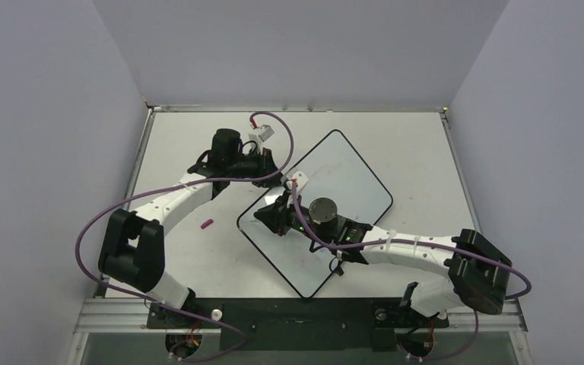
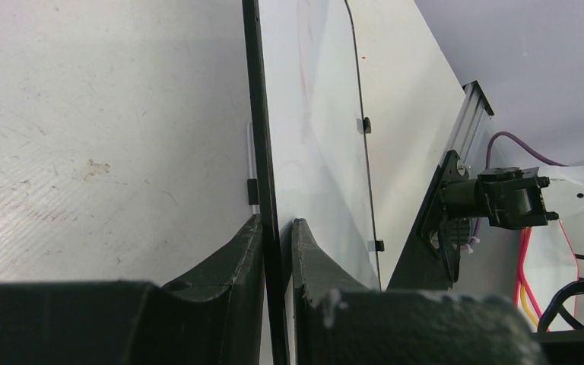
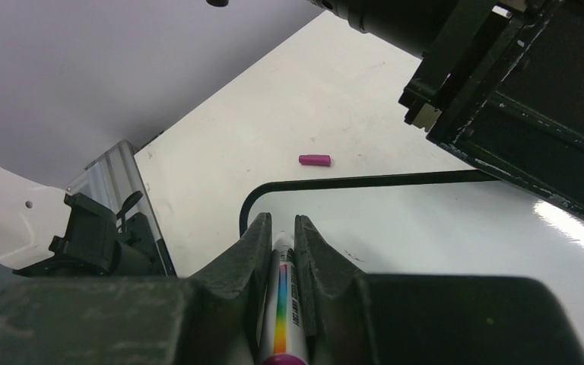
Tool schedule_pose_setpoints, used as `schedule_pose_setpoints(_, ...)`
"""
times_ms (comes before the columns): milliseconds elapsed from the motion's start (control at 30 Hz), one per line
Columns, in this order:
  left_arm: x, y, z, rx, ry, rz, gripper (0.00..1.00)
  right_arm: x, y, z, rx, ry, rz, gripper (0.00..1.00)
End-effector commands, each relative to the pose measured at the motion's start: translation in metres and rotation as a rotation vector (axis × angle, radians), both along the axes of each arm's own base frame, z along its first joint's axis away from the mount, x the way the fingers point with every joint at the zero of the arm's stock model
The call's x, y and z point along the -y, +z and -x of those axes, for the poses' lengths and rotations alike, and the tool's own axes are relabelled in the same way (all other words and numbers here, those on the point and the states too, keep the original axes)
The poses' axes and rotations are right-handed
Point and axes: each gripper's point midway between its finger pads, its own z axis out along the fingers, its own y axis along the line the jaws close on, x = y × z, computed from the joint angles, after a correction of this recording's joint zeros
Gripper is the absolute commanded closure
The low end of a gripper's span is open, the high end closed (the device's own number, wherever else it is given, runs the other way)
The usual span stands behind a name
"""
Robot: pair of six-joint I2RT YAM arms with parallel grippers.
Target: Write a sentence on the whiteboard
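Right wrist view: right tool clamped on marker, tip over whiteboard corner, surface stretching ahead and rightward; left tool clamped on its rim.

The whiteboard is held up cornerwise over the surface, centre of the top view. A marker cap rests on the surface left of the board's left corner, apart from it. The left gripper straddles the board's upper-left edge. The right gripper, with a marker between its fingers, sits over the left corner.
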Motion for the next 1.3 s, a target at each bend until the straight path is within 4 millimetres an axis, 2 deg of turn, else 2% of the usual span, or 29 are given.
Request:
schedule_pose_setpoints(0, -0.006, -0.004, -0.008, 0.098, 0.018, -0.058, 1.00, -0.010, 0.030, -0.007, 0.055, -0.019, -0.078, 1.00)
schedule_pose_setpoints(267, -0.006, -0.004, -0.008, 0.097, 0.020, -0.060, 1.00, -0.006, 0.013, -0.010, 0.036, -0.041, -0.041, 1.00)
schedule_pose_setpoints(700, -0.007, -0.004, -0.008, 0.095, 0.024, -0.063, 1.00, 0.021, -0.024, -0.004, -0.015, -0.090, 0.024, 1.00)
schedule_pose_setpoints(933, -0.007, -0.004, -0.008, 0.096, 0.029, -0.063, 1.00, 0.026, -0.025, -0.007, -0.014, -0.118, 0.031, 1.00)
schedule_pose_setpoints(1267, -0.008, -0.004, -0.009, 0.095, 0.032, -0.065, 1.00, 0.009, -0.010, -0.021, 0.016, -0.129, 0.045, 1.00)
